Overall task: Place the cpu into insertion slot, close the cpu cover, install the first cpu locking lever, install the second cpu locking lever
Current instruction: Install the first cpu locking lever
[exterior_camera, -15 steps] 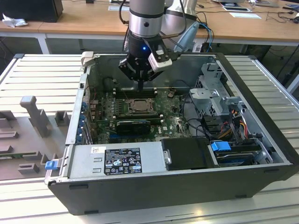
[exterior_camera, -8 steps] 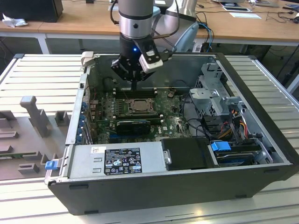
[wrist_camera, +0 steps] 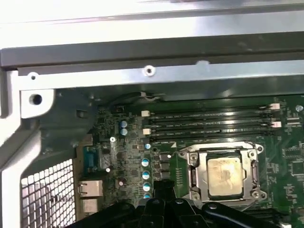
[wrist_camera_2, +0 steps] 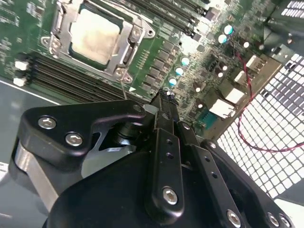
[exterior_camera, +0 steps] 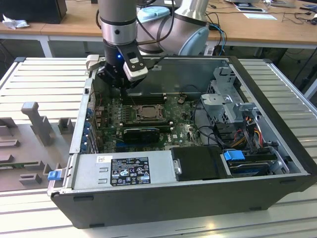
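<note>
The cpu (wrist_camera_2: 92, 33) (wrist_camera: 224, 175) (exterior_camera: 147, 113), a pale silver-beige square, lies flat in the insertion slot (exterior_camera: 136, 113) on the green motherboard. The silver metal cpu cover (wrist_camera_2: 124, 53) (wrist_camera: 194, 176) lies down around its edges, the chip showing through the window. My gripper (wrist_camera_2: 164, 100) (wrist_camera: 161, 187) (exterior_camera: 120, 85) hangs over the board beside the socket, toward the perforated back panel, not touching the cover. Its black fingers (wrist_camera_2: 166, 142) are pressed together with nothing between them.
Long black memory slots (wrist_camera: 209, 123) (wrist_camera_2: 71, 80) run beside the socket. The open computer case has a tall metal wall (wrist_camera: 142, 57) and a perforated back panel (wrist_camera_2: 275, 109) close by. A power supply (exterior_camera: 124, 168), a drive cage (exterior_camera: 228, 99) and cables (exterior_camera: 247, 129) fill the rest.
</note>
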`<state>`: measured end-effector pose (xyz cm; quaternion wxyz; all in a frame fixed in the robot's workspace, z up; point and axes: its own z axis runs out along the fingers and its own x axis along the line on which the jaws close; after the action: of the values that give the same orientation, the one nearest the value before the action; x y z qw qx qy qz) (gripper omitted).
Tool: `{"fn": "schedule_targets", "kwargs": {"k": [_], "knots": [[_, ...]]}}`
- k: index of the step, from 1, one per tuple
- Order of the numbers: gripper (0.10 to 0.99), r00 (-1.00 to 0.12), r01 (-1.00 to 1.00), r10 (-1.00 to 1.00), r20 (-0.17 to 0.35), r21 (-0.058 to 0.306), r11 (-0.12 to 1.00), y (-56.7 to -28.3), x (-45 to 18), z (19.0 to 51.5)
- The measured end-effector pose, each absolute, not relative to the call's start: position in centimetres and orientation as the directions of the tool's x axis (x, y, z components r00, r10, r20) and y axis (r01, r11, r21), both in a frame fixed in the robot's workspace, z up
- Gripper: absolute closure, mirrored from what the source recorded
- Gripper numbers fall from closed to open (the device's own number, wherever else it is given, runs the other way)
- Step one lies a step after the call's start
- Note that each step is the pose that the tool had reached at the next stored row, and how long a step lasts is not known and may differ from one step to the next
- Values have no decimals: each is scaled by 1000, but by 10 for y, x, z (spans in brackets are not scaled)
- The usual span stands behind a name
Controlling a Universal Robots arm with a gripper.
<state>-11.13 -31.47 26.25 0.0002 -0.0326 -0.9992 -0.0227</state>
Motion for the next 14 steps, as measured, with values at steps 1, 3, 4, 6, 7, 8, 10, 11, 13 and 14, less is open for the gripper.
{"fn": "schedule_targets", "kwargs": {"k": [1,3,4,6,7,8,10,11,13,14], "knots": [[980,-998,65,65,2,45,997,-314,-113,262],[980,-998,65,65,2,45,997,-310,-114,260],[980,-998,65,65,2,45,997,-305,-114,259],[980,-998,65,65,2,45,997,-297,-114,258],[980,-998,65,65,2,45,997,-293,-114,258],[980,-998,65,65,2,45,997,-291,-114,258],[980,-998,65,65,2,45,997,-290,-111,258],[980,-998,65,65,2,45,997,-290,-109,258],[980,-998,65,65,2,45,997,-290,-101,257],[980,-998,65,65,2,45,997,-290,-99,257]]}}
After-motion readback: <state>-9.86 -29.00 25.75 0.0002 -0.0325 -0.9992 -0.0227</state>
